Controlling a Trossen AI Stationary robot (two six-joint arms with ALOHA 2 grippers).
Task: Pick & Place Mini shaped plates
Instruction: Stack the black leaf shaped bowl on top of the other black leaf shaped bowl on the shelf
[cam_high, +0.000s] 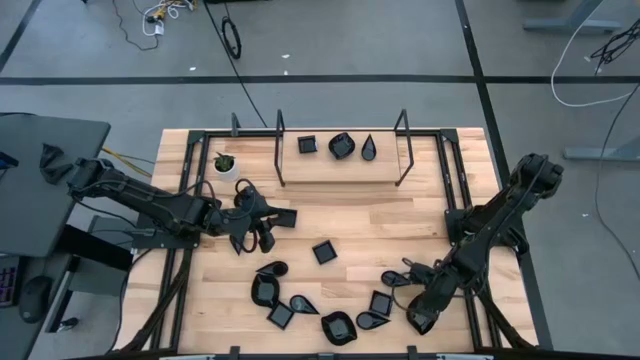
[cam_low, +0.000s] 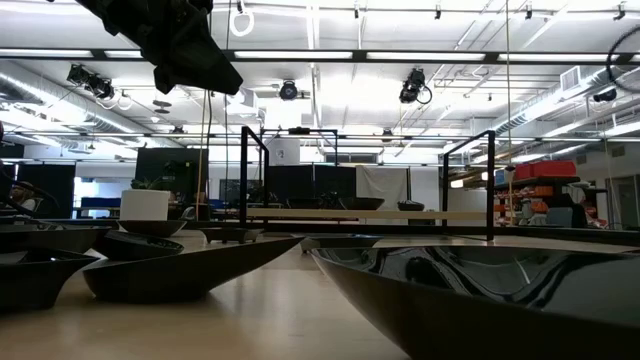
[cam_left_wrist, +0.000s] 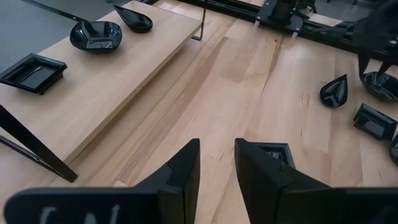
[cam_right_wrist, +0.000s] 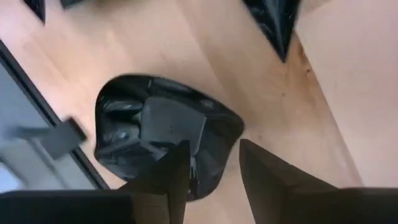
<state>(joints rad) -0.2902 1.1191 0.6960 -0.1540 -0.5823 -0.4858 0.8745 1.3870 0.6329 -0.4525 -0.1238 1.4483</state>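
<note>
A: Biggest first. The table (cam_high: 330, 225) has a black frame rail (cam_high: 452, 215) down its right side, and the right arm reaches in along it. Any risk there?

B: I'd judge a wide swing could clip that rail. The right gripper (cam_right_wrist: 211, 174) sits low at the near right corner, over a rounded dish (cam_right_wrist: 165, 140), fingers a little apart, one inside the rim, one outside. If it shuts off-centre, the glossy dish could squirt out or tip.

A: And the raised wooden shelf (cam_high: 340, 160) at the far edge?

B: It carries three plates already: a square plate (cam_high: 307, 145), a rounded bowl-like dish (cam_high: 342, 146) and a teardrop dish (cam_high: 369, 147). Free board lies on both sides of them, but the shelf's uprights narrow the approach.

A: The left arm?

B: The left gripper (cam_left_wrist: 216, 165) hovers over bare wood left of centre, fingers slightly parted, holding nothing. Open room lies ahead of it; a loose square plate (cam_left_wrist: 277, 152) sits just past its fingertips.

A: The rest of the mini shaped plates (cam_high: 310, 305)?

B: Crowded along the near edge, several almost touching. Lifting one may nudge its neighbour.
</note>
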